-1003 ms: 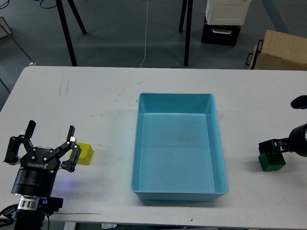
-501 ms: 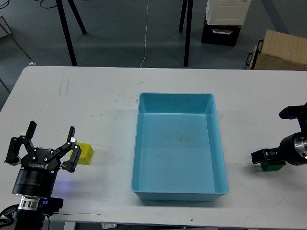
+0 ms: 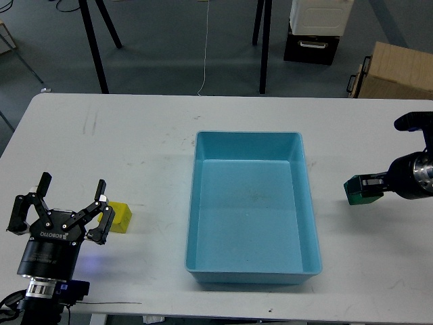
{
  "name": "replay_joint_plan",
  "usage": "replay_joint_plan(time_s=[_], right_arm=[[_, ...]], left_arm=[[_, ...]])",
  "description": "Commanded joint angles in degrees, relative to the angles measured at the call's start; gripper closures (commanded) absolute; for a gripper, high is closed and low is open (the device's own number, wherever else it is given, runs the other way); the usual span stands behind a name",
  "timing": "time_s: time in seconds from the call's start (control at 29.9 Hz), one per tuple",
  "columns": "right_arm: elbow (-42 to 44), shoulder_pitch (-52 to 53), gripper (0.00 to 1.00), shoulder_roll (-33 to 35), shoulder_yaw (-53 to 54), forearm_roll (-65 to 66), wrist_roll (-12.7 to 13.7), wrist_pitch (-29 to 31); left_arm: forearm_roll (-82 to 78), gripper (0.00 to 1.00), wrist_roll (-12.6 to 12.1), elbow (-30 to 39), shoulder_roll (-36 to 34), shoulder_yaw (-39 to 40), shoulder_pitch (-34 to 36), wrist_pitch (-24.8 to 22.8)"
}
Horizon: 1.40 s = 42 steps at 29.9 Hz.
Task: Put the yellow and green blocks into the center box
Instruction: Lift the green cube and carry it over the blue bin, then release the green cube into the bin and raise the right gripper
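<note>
A yellow block [image 3: 119, 217] lies on the white table at the front left. My left gripper [image 3: 71, 193] is open just left of it, one finger close beside the block, holding nothing. My right gripper [image 3: 362, 187] is shut on a green block [image 3: 360, 192] and holds it above the table, to the right of the blue box [image 3: 252, 263]. The box stands in the middle of the table and nothing lies in it.
The white table's [image 3: 135, 149] front edge runs just below the box. Behind the table stand black stand legs [image 3: 95, 47], a black-and-white case [image 3: 314, 30] and a wooden cabinet [image 3: 396, 71] on the floor.
My right gripper has lifted the green block off the table and carried it up and left toward the box. The left gripper and yellow block have not moved.
</note>
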State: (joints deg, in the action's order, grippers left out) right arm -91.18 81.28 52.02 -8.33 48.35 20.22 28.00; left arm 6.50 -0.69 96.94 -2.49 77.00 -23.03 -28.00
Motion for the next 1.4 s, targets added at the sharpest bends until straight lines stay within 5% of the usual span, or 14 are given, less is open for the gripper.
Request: replay_joint_plan(time_s=[0.0, 0.4, 0.57, 0.63, 0.67, 0.97, 1.17, 1.37], right_arm=[[1.7, 8.7, 1.0, -8.6, -3.8, -7.5, 0.0, 0.0], [20.7, 7.9, 0.96, -45.2, -16.2, -9.9, -0.1, -0.3], [22.7, 7.0, 0.58, -49.4, -16.7, -10.0, -0.4, -0.9], [22.7, 7.0, 0.1, -49.3, -16.9, -10.0, -0.3, -0.9], [22.6, 7.0, 0.0, -49.0, -17.0, -10.1, -0.3, -0.8], [23.3, 8.3, 0.0, -42.9, -14.1, -15.6, -0.3, -0.8], [32.0, 8.9, 0.0, -32.9, 3.5, -27.0, -0.4, -1.1], [43.4, -2.9, 0.0, -29.3, 31.1, -31.0, -0.6, -0.9]], left_arm=[[0.0, 0.0, 0.0, 0.0, 0.1, 0.0, -0.1, 0.0], [0.0, 0.0, 0.0, 0.0, 0.1, 0.0, 0.2, 0.0], [0.0, 0.0, 0.0, 0.0, 0.0, 0.0, -0.1, 0.0], [0.0, 0.0, 0.0, 0.0, 0.0, 0.0, -0.2, 0.0], [0.0, 0.0, 0.0, 0.0, 0.0, 0.0, -0.2, 0.0], [0.0, 0.0, 0.0, 0.0, 0.0, 0.0, -0.1, 0.0], [0.0, 0.0, 0.0, 0.0, -0.1, -0.1, 0.2, 0.0], [-0.2, 0.0, -0.1, 0.0, -0.1, 0.0, 0.5, 0.0]])
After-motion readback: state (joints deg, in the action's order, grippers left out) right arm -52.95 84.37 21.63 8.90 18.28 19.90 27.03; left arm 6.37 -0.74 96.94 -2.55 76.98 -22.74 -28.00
